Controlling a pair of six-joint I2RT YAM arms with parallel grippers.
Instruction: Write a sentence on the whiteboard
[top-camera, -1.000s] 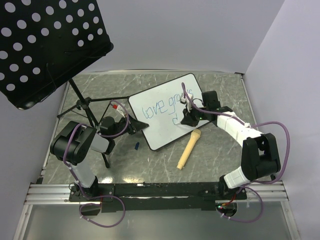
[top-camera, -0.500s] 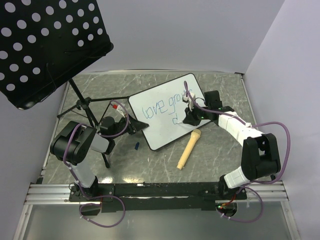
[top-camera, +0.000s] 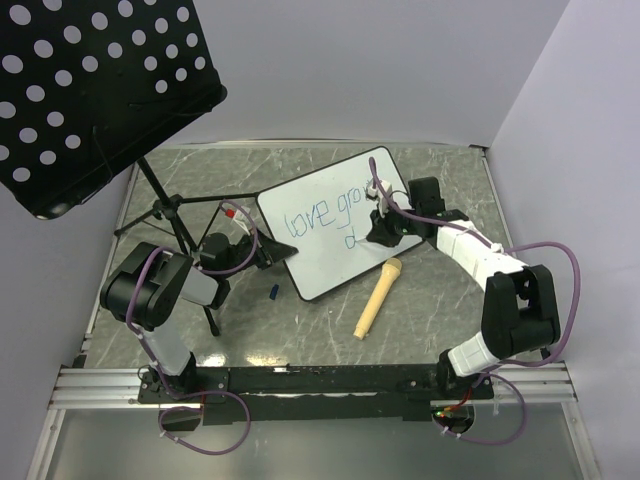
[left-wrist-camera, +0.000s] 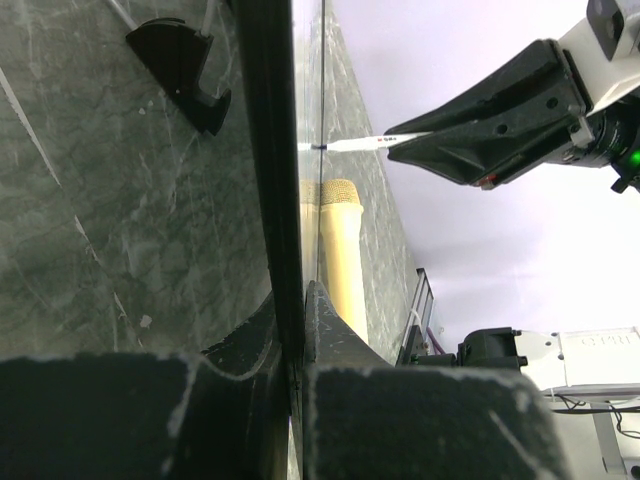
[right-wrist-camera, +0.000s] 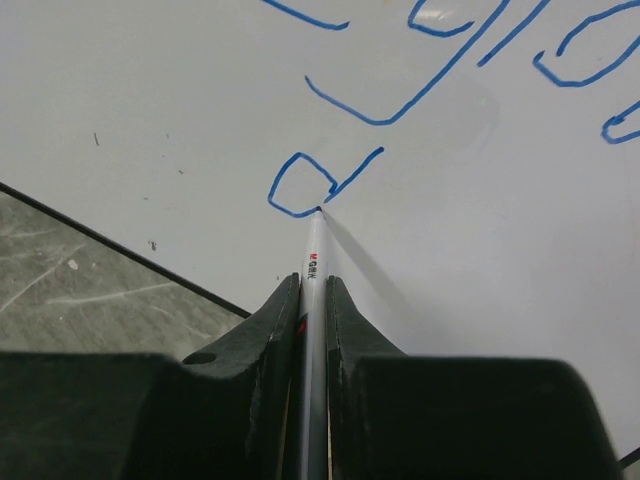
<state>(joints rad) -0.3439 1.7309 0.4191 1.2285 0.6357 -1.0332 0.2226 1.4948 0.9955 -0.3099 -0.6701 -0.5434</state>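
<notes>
Left arm (top-camera: 150, 290) and right arm (top-camera: 480, 258): black joint housings, white link shells. Left pincer (top-camera: 270, 256) and right pincer (top-camera: 377, 233): matte black, wedge-shaped fingers (right-wrist-camera: 275, 315). Purple cable (top-camera: 576, 285) loops behind each pincer. Green indicator light (left-wrist-camera: 632, 157) glows behind the right pincer.

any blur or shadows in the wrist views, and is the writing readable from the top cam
Right wrist view: whiteboard strokes sharp, marker casts a soft shadow to its right, near fingers blurred. Left wrist view: fingers dark and soft. Top view: even light, sentence small, partly hidden by the right gripper.
</notes>
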